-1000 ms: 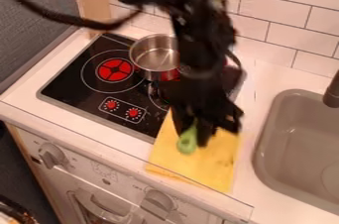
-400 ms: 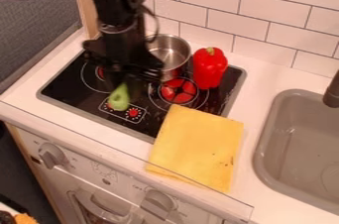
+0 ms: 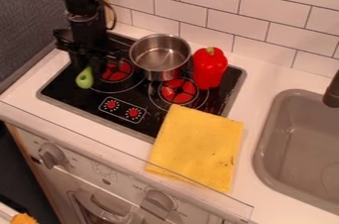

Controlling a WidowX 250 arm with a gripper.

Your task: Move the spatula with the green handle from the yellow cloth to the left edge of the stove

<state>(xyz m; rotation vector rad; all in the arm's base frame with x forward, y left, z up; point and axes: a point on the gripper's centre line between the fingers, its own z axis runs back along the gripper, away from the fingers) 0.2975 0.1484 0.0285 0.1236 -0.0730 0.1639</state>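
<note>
Over the left part of the black stovetop (image 3: 142, 94) hangs the gripper (image 3: 88, 71), shut on a green avocado-like object (image 3: 84, 78) whose rounded end points down toward the viewer. To its right a steel pot (image 3: 159, 57) stands at the back of the stove. A red bell pepper (image 3: 209, 68) is upright beside the pot, near the stove's right side. The yellow cloth (image 3: 198, 146) lies flat on the counter, overlapping the stove's front right corner.
At the right a grey sink (image 3: 301, 143) is set into the white counter (image 3: 265, 82), with a dark faucet (image 3: 332, 90) above it. White tiles (image 3: 248, 29) rise behind. Control knobs (image 3: 159, 201) line the front panel.
The gripper has carried the green object from above the yellow cloth leftward and back, across the stove to its left part. The pot, pepper and cloth have kept their places.
</note>
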